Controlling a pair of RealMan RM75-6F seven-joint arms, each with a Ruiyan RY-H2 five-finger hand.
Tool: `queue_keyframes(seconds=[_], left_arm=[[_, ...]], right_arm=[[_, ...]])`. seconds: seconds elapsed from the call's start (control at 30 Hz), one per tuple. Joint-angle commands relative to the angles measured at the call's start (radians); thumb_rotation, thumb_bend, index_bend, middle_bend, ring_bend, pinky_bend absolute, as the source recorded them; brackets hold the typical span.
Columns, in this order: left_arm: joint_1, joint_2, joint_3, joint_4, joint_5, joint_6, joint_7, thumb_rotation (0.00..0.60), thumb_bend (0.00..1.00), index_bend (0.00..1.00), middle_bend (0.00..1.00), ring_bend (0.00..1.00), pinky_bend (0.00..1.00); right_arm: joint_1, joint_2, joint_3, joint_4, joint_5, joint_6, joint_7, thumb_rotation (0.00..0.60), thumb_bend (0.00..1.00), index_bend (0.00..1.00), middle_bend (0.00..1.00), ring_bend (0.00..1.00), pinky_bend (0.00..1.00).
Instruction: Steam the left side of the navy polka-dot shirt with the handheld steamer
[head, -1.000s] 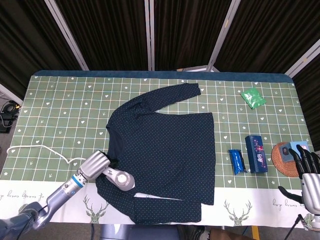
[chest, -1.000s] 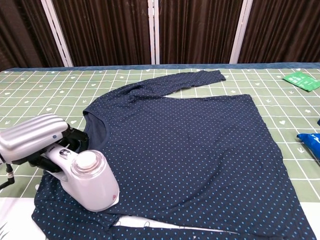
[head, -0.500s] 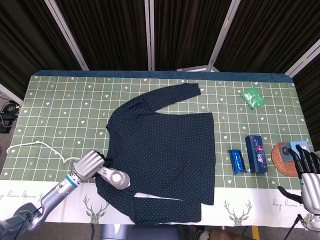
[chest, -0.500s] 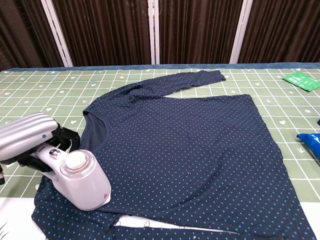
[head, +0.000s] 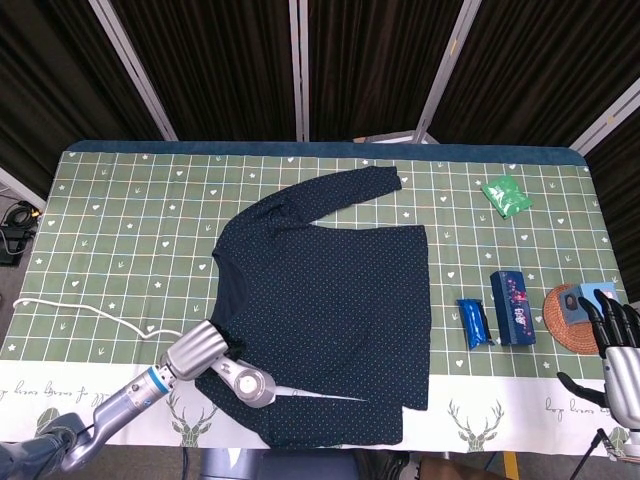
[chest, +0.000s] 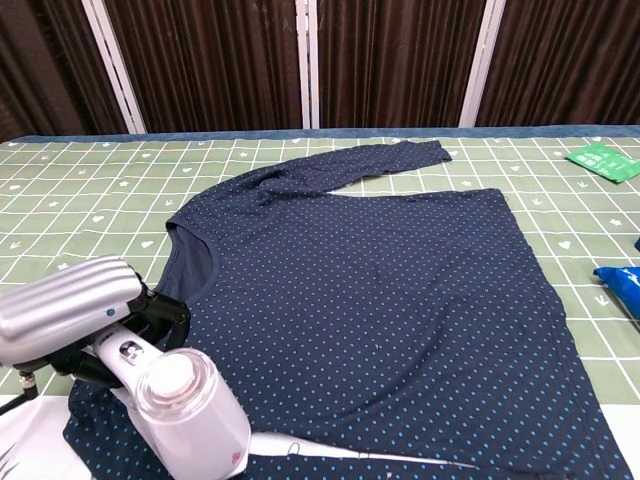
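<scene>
Steamer (head: 243, 385) slid nearer; blue packets (head: 474, 322) lie aside.

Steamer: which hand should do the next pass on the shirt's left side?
Left. The left hand already grips the steamer, which rests on the shirt near its sleeve. The right hand hangs empty above the near right table edge, beside the coaster.

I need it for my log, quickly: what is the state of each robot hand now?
Left robot hand: holds the handheld steamer on the navy polka-dot shirt.
Right robot hand: open, holds nothing, fingers apart.
</scene>
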Motion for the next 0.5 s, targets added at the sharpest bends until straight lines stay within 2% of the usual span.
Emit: queue_keyframes(seconds=[0.03,0.27,0.5], left_arm=[[-0.004,0.003,0.0,-0.019,0.008,0.007,0.006,0.6,0.52,0.97,0.88,0.79,1.0],[-0.013,0.026,-0.04,-0.05,-0.019,0.017,0.009,0.6,0.52,0.97,0.88,0.79,1.0],[-0.02,0.057,-0.134,0.001,-0.133,-0.03,-0.007,0.6,0.52,0.97,0.88,0.79,1.0]], right_arm=[[0.0,0.0,0.0,0.0,0.0,0.0,0.001,0.6,0.0,0.0,0.0,0.0,0.0],[0.0,0.001,0.0,0.0,-0.002,0.001,0.003,0.6,0.0,0.0,0.0,0.0,0.0],[-0.001,0.0,-0.002,-0.001,-0.005,0.002,-0.001,0.6,0.0,0.0,0.0,0.0,0.0]])
